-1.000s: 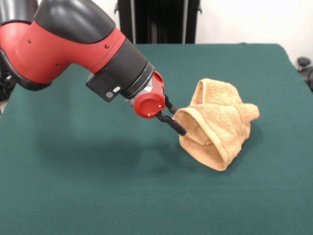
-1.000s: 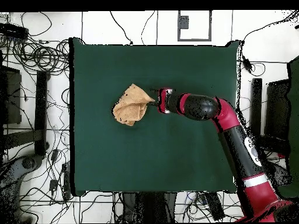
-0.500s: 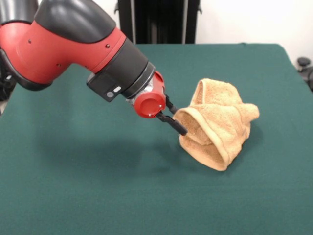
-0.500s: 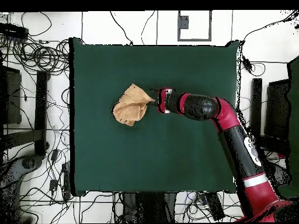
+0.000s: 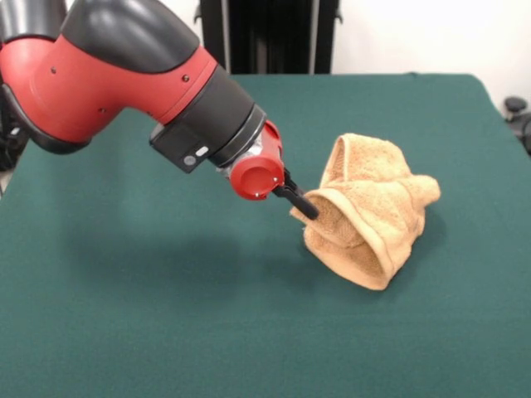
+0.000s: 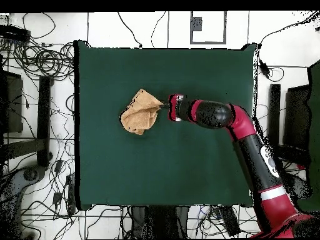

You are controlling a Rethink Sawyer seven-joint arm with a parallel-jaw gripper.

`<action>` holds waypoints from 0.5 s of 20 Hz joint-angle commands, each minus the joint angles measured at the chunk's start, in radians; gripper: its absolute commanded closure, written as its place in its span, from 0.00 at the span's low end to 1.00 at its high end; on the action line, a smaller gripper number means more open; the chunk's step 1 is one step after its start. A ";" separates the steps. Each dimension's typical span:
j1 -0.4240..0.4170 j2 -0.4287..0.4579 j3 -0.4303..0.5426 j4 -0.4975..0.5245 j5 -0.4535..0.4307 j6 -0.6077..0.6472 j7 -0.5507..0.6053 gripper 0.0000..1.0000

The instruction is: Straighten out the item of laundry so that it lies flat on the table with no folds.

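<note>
Towel (image 5: 365, 211) edge pinched by the tool (image 5: 300, 205), bunched on the desk (image 5: 149, 315).
Pulled toward 9 o'clock, the thin grip may slip, or the heap is dragged unopened.

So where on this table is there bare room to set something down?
Nearly everywhere: the dark green cloth-covered table is bare except at the crumpled tan-orange terry towel and the pincer at its edge. Only that spot is crowded, plus the strip beneath the red and black arm.

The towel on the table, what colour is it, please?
Tan-orange towel; clearest in the front view.
</note>
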 commanded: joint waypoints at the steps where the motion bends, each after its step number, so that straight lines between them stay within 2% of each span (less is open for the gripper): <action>1: 0.063 0.072 -0.049 -0.037 0.005 -0.014 -0.192 1.00; 8: 0.073 0.059 -0.055 -0.043 -0.007 -0.032 -0.162 1.00; 10: 0.082 0.007 -0.060 -0.031 -0.010 -0.039 -0.082 1.00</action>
